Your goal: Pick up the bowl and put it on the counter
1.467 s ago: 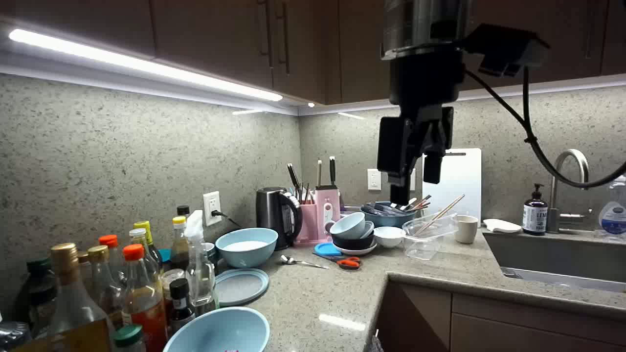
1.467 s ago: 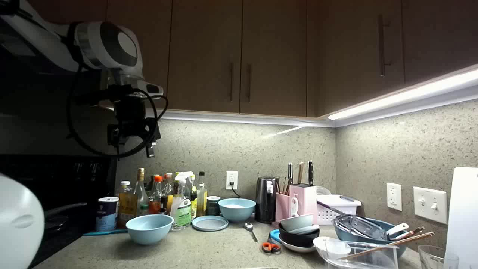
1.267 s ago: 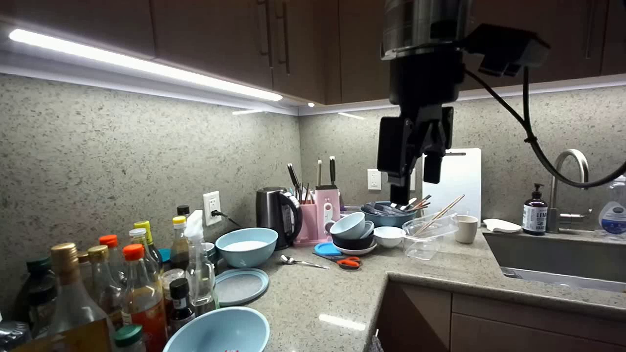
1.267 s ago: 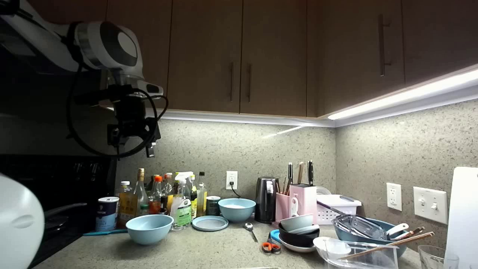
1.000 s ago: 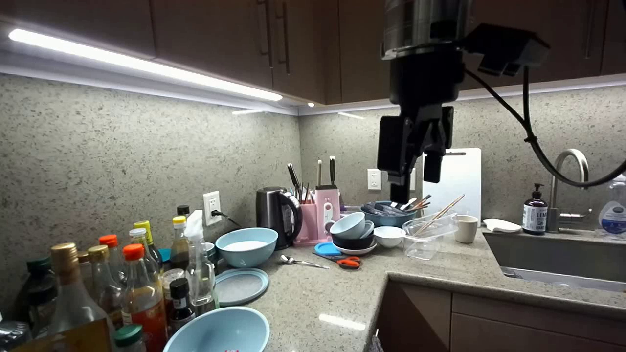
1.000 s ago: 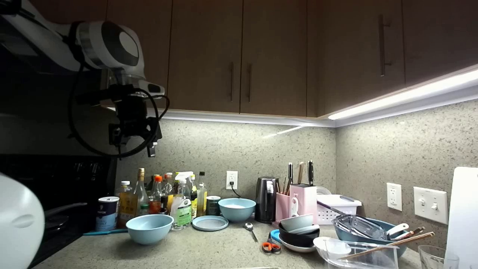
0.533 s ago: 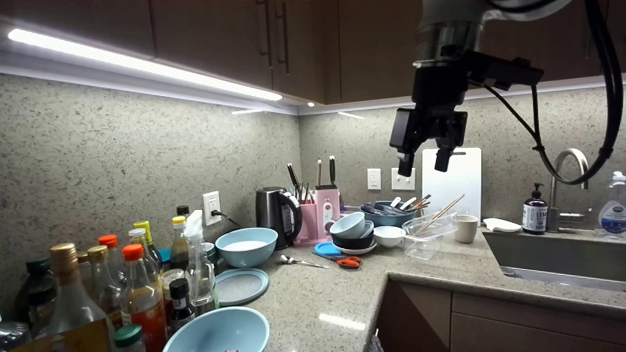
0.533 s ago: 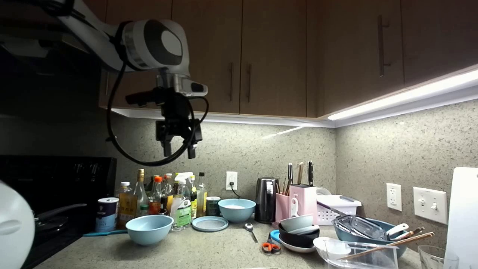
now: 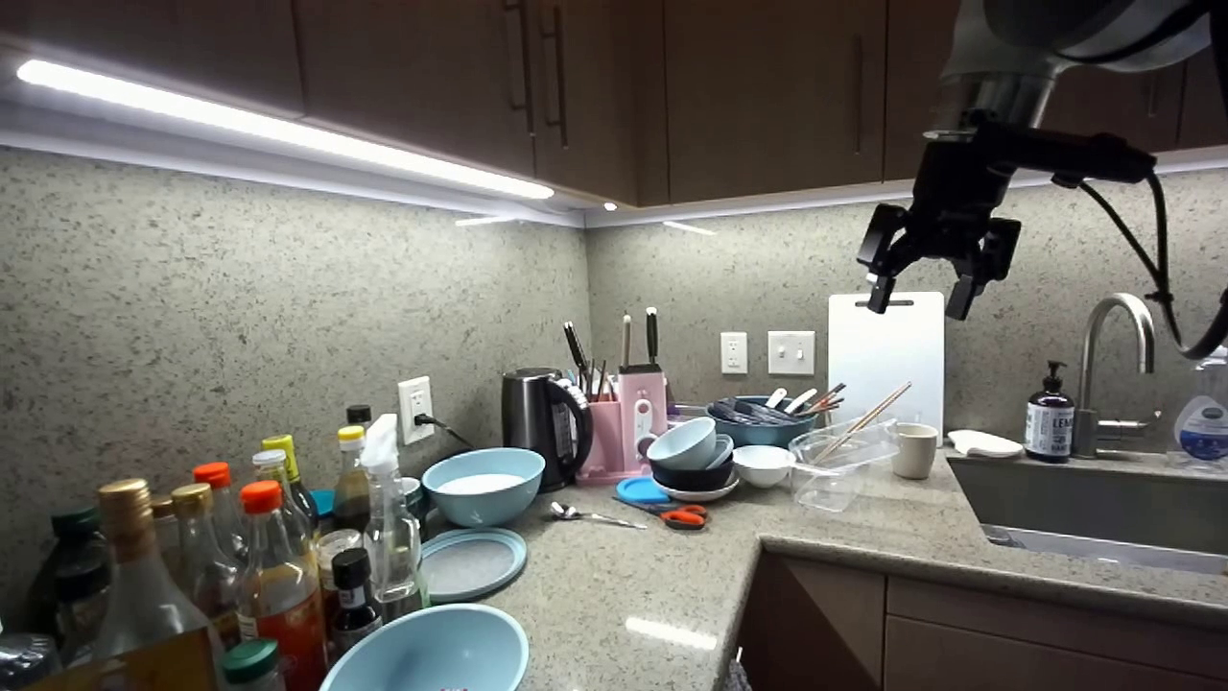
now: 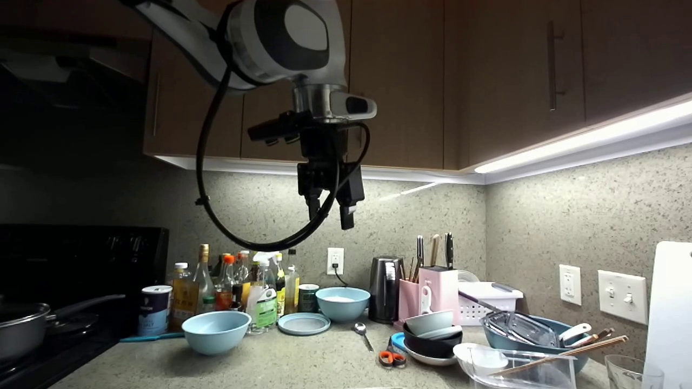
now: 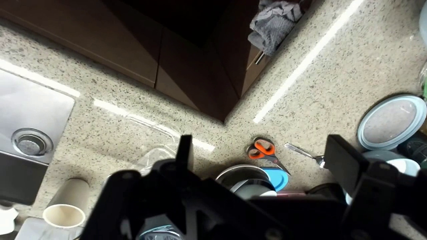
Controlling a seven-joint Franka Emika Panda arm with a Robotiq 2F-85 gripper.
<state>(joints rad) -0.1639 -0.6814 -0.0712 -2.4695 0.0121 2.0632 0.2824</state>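
Note:
A light-blue bowl stands on the counter near the stove, in both exterior views [image 9: 432,648] [image 10: 216,332]. A similar bowl with white contents sits by the kettle [image 9: 484,487] [image 10: 343,303]. A stack of small bowls [image 9: 686,443] [image 10: 432,324] stands near the knife block and partly shows in the wrist view [image 11: 245,175]. The speckled counter [image 9: 595,595] [image 10: 303,362] also fills much of the wrist view [image 11: 320,100]. My gripper [image 9: 919,302] [image 10: 330,216] is open and empty, high above the counter. Its fingers [image 11: 260,143] stand wide apart in the wrist view, touching nothing.
Bottles [image 9: 278,557] [image 10: 238,281] crowd the wall side. Orange-handled scissors [image 11: 265,150], a spoon [image 11: 303,151] and a light-blue lid [image 11: 392,123] lie on the counter. A clear container [image 9: 835,470], a mug [image 9: 914,451] and the sink [image 9: 1094,499] are farther along. Cabinets [image 10: 400,97] hang above.
My gripper has moved right in both exterior views, away from the stove side, and turned somewhat. A pot on the stove has come into view. The bowls have not moved.

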